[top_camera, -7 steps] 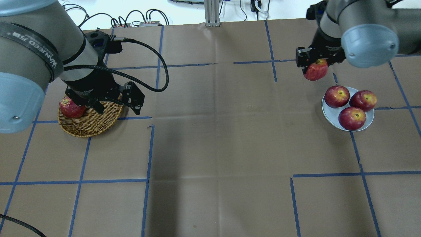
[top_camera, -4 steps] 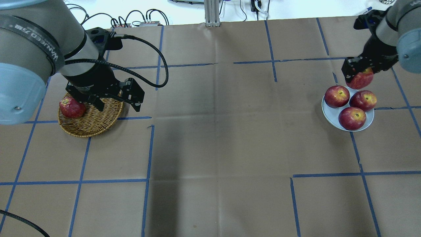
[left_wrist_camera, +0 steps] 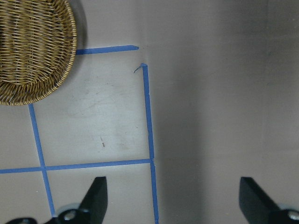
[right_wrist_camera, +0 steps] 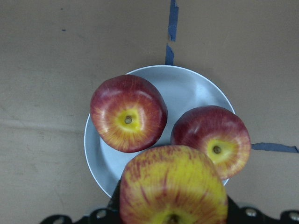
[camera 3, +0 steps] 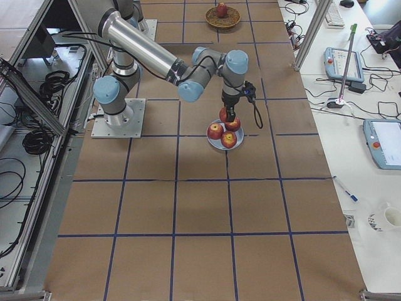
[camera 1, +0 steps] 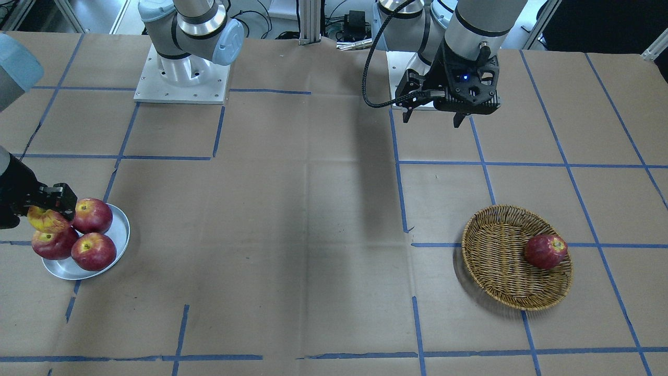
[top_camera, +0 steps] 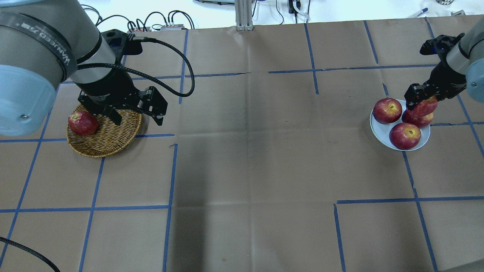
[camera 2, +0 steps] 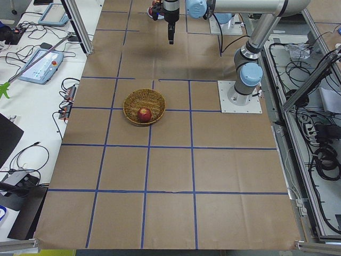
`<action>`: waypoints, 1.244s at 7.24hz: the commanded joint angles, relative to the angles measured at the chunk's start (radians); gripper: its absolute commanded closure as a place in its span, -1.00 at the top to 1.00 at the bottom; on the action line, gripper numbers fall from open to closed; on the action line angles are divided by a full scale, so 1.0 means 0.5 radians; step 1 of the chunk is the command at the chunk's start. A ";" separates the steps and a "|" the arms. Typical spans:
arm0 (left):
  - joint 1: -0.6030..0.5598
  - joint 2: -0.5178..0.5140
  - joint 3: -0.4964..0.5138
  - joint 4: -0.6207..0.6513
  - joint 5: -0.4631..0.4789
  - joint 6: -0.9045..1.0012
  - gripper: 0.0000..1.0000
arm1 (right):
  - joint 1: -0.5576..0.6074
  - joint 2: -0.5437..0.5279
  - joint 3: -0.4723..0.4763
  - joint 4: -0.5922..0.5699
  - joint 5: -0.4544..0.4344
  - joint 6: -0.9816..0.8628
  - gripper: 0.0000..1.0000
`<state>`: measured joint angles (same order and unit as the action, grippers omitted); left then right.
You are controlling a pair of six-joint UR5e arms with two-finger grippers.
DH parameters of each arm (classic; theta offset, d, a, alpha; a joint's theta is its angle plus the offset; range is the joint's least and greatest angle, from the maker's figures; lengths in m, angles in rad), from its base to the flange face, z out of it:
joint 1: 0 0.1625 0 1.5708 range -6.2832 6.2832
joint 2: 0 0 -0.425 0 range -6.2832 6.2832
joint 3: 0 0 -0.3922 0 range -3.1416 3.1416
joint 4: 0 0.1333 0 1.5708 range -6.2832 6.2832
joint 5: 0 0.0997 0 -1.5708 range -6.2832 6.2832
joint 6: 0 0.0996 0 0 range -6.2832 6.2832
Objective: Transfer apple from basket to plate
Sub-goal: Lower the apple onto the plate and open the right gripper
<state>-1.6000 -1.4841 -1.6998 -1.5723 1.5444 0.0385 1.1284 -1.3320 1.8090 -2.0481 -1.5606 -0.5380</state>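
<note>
My right gripper [top_camera: 421, 99] is shut on the yellow, red-streaked apple [top_camera: 426, 106] and holds it just over the back of the silver plate [top_camera: 381, 130]. The right wrist view shows this apple [right_wrist_camera: 173, 186] above the plate [right_wrist_camera: 187, 86]. Three dark red apples lie on the plate, one [top_camera: 387, 110] at its left. The wicker basket [top_camera: 113, 138] at the left holds one dark red apple [top_camera: 82, 122]. My left gripper [top_camera: 137, 119] hangs open and empty above the bare table to the right of the basket, and the basket [left_wrist_camera: 32, 51] shows in its wrist view.
Brown paper with blue tape lines covers the table [top_camera: 249, 151]. A cable [top_camera: 177, 64] loops from the left wrist. The arm bases [camera 1: 182, 78] stand at the robot's side of the table.
My right gripper has carried the yellow apple to the right and down, from beside the plate to just over it. My left gripper has shifted slightly away from the basket apple.
</note>
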 commanded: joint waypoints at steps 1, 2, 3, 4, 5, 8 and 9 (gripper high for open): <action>-0.003 0.002 -0.021 0.000 0.001 0.000 0.99 | -0.002 0.068 0.051 -0.082 -0.002 -0.004 0.15; 0.000 -0.002 -0.003 0.000 -0.002 0.000 0.99 | -0.002 0.075 0.057 -0.098 -0.002 -0.004 0.16; -0.003 -0.002 -0.009 0.000 -0.006 0.000 0.99 | -0.002 0.084 0.057 -0.113 -0.008 -0.004 0.16; -0.003 0.005 -0.012 0.000 0.001 0.000 0.99 | -0.002 0.108 0.057 -0.165 -0.011 0.002 0.17; -0.006 0.032 -0.042 -0.006 0.004 0.000 0.99 | -0.002 0.102 0.054 -0.165 -0.011 0.005 0.25; -0.006 0.029 -0.024 -0.009 0.007 0.000 0.99 | -0.002 0.087 0.039 -0.138 -0.023 0.030 1.00; -0.006 0.029 -0.024 -0.012 0.007 0.000 0.99 | 0.001 0.066 0.036 -0.132 -0.023 0.030 1.00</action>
<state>-1.6030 -1.4697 -1.7126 -1.5771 1.5475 0.0384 1.1277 -1.2899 1.8306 -2.1189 -1.5712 -0.5250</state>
